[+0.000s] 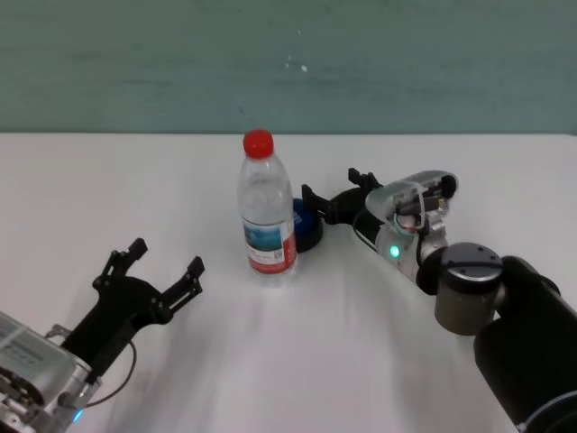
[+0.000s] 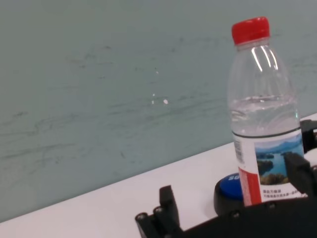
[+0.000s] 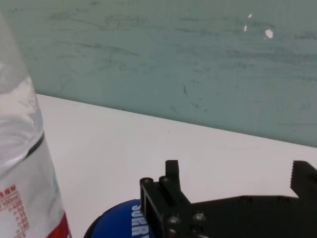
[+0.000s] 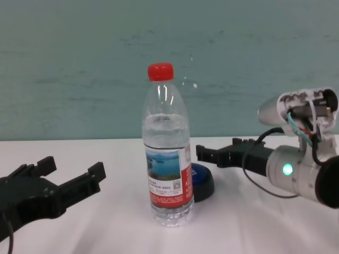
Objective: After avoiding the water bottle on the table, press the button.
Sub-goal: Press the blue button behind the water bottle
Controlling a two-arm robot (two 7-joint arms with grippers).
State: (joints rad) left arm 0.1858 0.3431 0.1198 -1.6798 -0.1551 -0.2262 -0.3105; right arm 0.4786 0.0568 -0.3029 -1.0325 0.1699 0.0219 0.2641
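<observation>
The water bottle [image 1: 267,221] stands upright mid-table, clear with a red cap and a red-and-white label. Just behind it on its right sits the button [image 1: 308,227], a blue dome on a black base, partly hidden by the bottle. My right gripper [image 1: 334,188] is open right of the bottle, at the button's far right side. In the right wrist view one of its fingers [image 3: 167,194] hangs over the blue dome [image 3: 119,224]; I cannot tell if it touches. My left gripper [image 1: 165,260] rests open near the table's front left, well clear of the bottle.
The white table [image 1: 108,189] runs back to a teal wall [image 1: 288,63]. The right forearm [image 1: 469,271] lies across the right side of the table.
</observation>
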